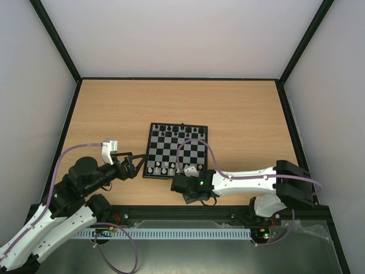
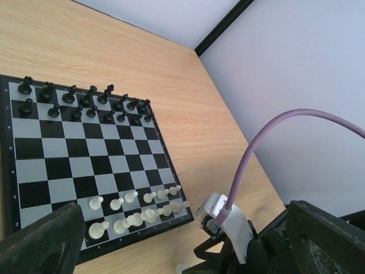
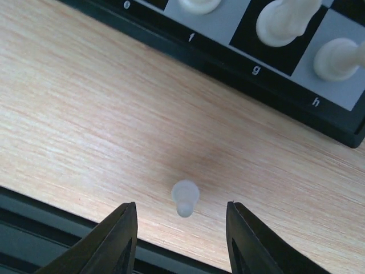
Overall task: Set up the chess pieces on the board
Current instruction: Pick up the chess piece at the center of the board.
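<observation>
White arm links (image 1: 245, 180), black joints (image 1: 85, 171), purple cables (image 2: 268, 127), black gripper fingers (image 3: 122, 240)

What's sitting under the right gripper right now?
A whitish pawn sits on the table between the right gripper's open fingers, off the board. From above, the gripper covers it.

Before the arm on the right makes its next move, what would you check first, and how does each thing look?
1. White pawn lies off the chessboard, on the table: ok, it looks upright.
2. Pawn sits between the two sides of the right gripper: ok, roughly centred.
3. Fingers grip the pawn: not ok, a gap shows on each side.
4. Left gripper is out of the way: ok, it is open beside the board's left edge.
5. Other white pieces are clear of the right gripper: ok, they stand on the board.
6. A free square for this pawn: cannot tell.
</observation>
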